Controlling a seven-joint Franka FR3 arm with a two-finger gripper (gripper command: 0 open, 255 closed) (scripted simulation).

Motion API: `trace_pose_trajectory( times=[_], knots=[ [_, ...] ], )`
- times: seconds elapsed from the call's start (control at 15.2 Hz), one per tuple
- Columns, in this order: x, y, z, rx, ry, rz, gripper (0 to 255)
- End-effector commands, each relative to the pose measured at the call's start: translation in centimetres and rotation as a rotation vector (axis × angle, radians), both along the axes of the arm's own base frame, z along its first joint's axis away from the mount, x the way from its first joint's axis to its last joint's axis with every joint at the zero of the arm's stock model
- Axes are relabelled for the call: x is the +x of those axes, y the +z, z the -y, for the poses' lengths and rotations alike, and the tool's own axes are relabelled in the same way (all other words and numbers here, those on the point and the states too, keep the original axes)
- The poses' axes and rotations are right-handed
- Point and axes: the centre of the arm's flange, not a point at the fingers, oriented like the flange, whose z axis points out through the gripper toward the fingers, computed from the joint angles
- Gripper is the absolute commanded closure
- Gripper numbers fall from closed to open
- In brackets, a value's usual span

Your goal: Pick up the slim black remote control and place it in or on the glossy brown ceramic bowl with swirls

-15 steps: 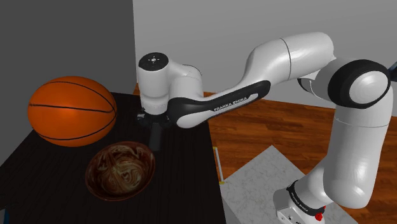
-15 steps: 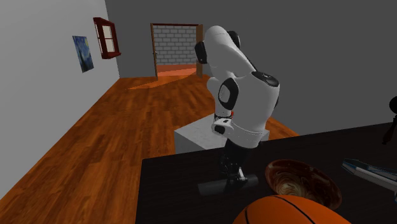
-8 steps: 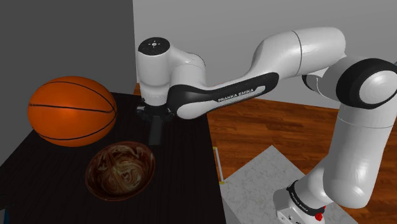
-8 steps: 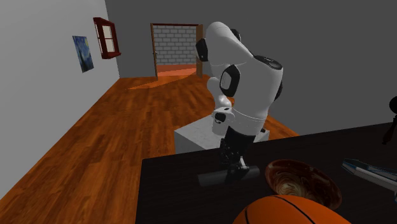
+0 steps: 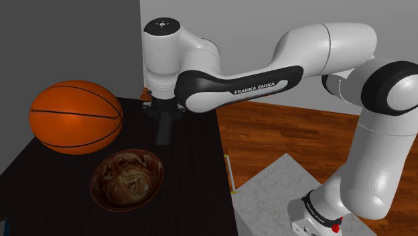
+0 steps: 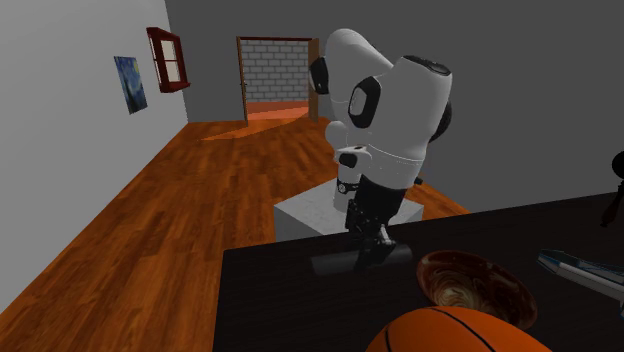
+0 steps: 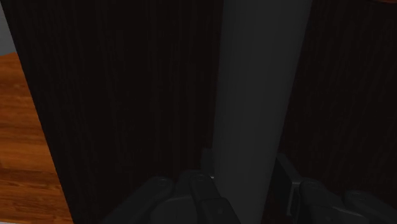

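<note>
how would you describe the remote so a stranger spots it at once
Start at the dark table bearing the orange basketball and brown swirled bowl. Beside them, the black pincer clasps the remote: a slim dark bar, unlike its round neighbours.

Basketball and perhaps a grey tool occupy dark table.

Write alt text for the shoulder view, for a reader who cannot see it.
A white robot arm reaches over a dark table, its black gripper shut on a slim dark remote control. Near it sit a glossy brown swirled bowl and an orange basketball. A wooden floor lies at the view's right.
</note>
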Motion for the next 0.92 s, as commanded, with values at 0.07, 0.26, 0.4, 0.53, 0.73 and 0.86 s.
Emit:
trace_pose_trajectory(
  times=[0.07, 0.26, 0.4, 0.53, 0.73, 0.86],
  knots=[
    [-0.1, 1.6, 0.1, 0.000, 0.000, 0.000, 255],
    [-0.1, 3.2, 0.1, 0.000, 0.000, 0.000, 255],
    [-0.1, 4.3, 0.1, 0.000, 0.000, 0.000, 255],
    [-0.1, 5.2, 0.1, 0.000, 0.000, 0.000, 255],
    [-2.3, 5.0, -3.2, 0.000, 0.000, 0.000, 255],
    [-3.8, 4.8, -5.3, 0.000, 0.000, 0.000, 255]
  ],
)
